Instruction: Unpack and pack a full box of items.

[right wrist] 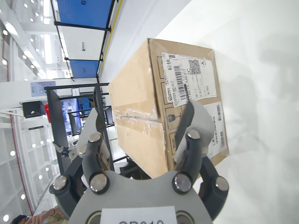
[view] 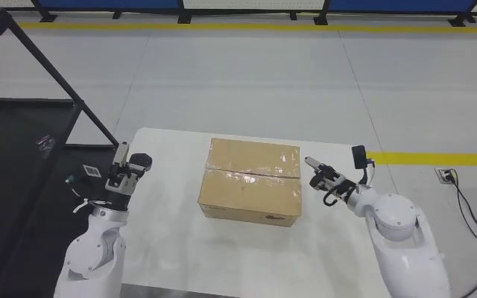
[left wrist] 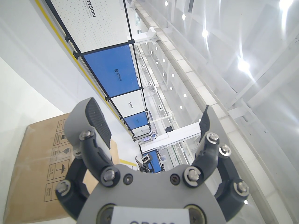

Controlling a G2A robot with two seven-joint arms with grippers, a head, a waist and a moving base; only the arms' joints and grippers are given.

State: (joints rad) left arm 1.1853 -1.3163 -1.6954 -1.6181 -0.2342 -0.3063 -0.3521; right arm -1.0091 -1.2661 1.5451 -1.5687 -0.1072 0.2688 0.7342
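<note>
Left fingers point(left wrist: 98, 120) spread wide, gripping nothing, raised near the bench's point(view: 171, 246) left edge | right fingers point(right wrist: 184, 120) spread, empty, just beside the box's right end, pointing at it | box point(view: 250, 182) closed, top seam under clear tape point(view: 250, 173), standing mid-bench between both arms

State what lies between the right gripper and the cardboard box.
Nothing: in the top view, only a bare strip of white table separates the right gripper from the cardboard box.

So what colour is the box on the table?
Plain brown cardboard box, clearest in the top view.
</note>
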